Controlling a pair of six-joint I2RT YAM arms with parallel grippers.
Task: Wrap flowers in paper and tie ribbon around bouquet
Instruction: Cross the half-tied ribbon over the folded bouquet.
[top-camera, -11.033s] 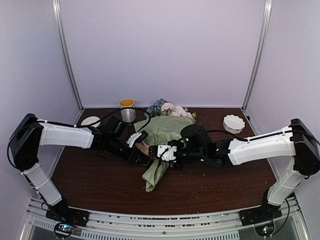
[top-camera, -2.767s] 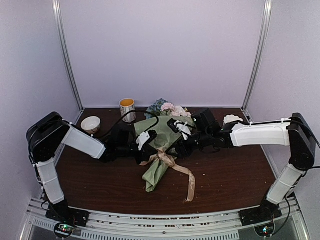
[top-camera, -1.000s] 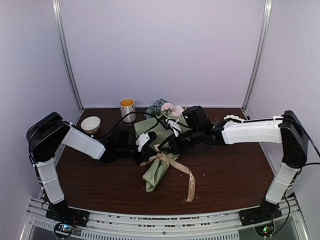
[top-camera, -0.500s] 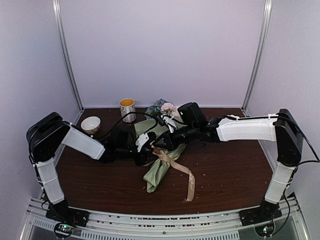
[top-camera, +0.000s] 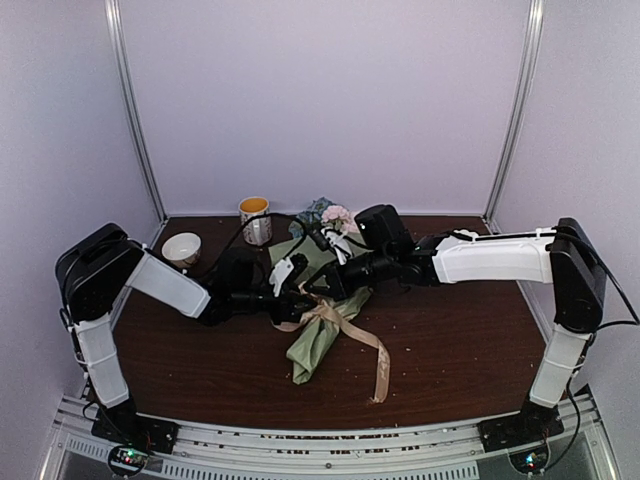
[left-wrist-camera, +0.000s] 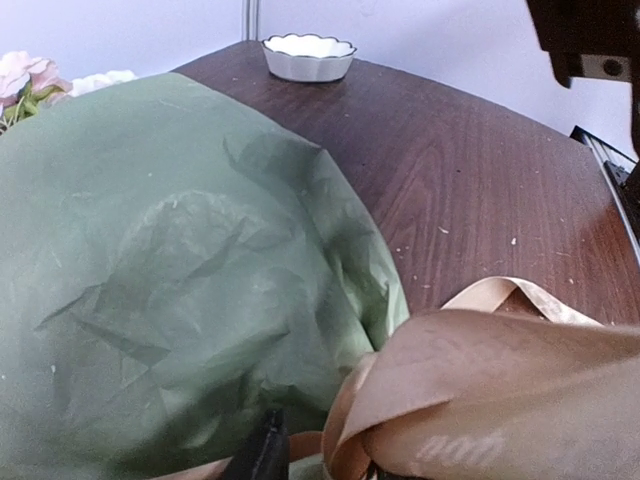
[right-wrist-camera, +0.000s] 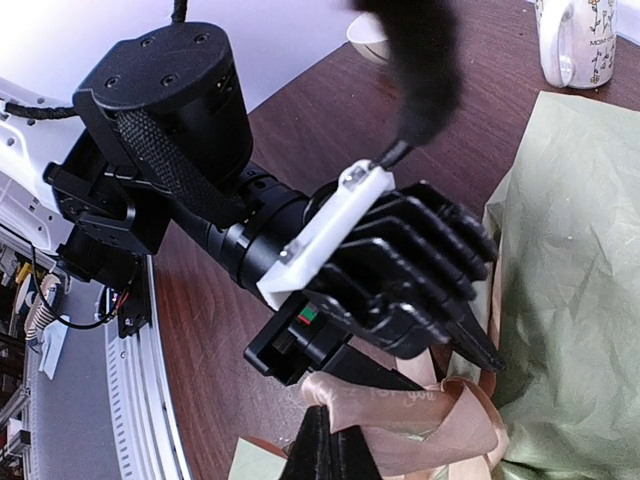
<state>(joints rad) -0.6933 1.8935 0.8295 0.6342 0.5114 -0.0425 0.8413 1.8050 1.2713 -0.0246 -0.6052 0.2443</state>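
Moved: right hand (top-camera: 328, 272) is back beside the left hand (top-camera: 288, 293) at the tie; the cone's narrow end lies where it lay.
Meaning: both hands now crowd the knot, so I judge the wrapping done and the tying under way, not finished.
Ribbon: nearest, one free end of the ribbon (right-wrist-camera: 400, 428) trails over the tabletop (top-camera: 450, 340) toward the near edge; its loops sit at the cone's waist.
Right hand: fully closed, tips at a ribbon loop; whether it pinches that loop I cannot tell.
Left hand: tips beside the same loops, against the sage paper (left-wrist-camera: 170, 250); how wide it stands, or whether it grips, I cannot tell.
Flowers: pink and white flowers (top-camera: 336, 214) show at the far, wide end.
Beyond: mug (top-camera: 255, 219) and bowl (top-camera: 182, 247) stand apart at the back.
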